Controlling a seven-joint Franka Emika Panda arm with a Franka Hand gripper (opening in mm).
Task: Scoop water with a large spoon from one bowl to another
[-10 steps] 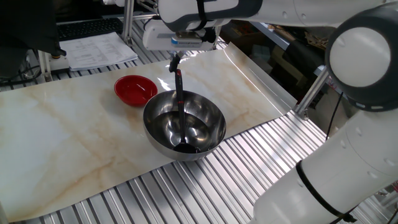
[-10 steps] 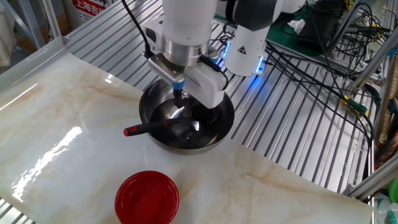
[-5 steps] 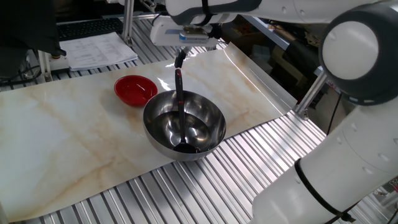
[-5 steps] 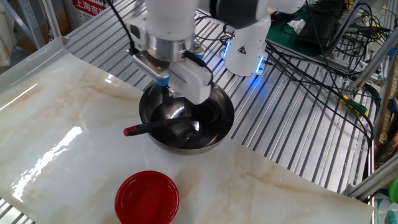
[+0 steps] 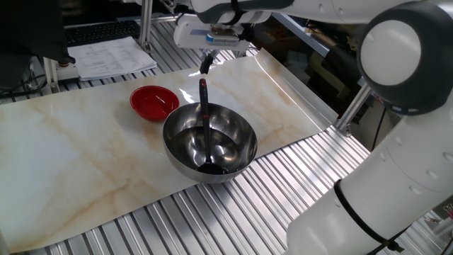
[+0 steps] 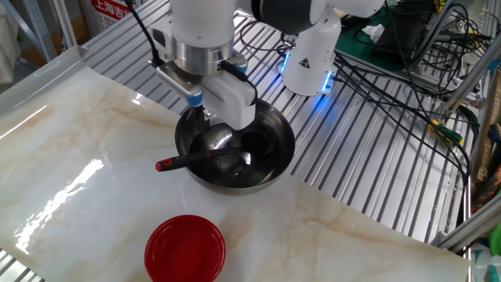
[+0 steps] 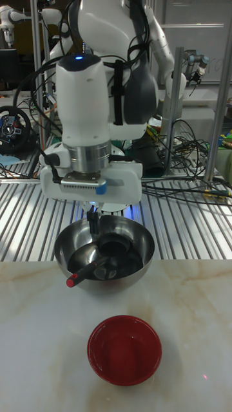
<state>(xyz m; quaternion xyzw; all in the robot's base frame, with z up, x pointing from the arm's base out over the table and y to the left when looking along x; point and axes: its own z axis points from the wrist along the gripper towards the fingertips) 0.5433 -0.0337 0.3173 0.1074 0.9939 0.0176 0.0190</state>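
Pincer (image 5: 206,64) is held above ladle (image 6: 205,158) handle tip, nothing gripped; fingers are shut. Ladle scoop is rested inside steel bowl (image 6: 275,160); red bowl (image 7: 124,351) is set apart on desk (image 5: 85,156).

Black ladle (image 6: 205,159) inside steel bowl (image 6: 277,163), red-tipped handle over rim; red bowl (image 6: 185,249) apart.
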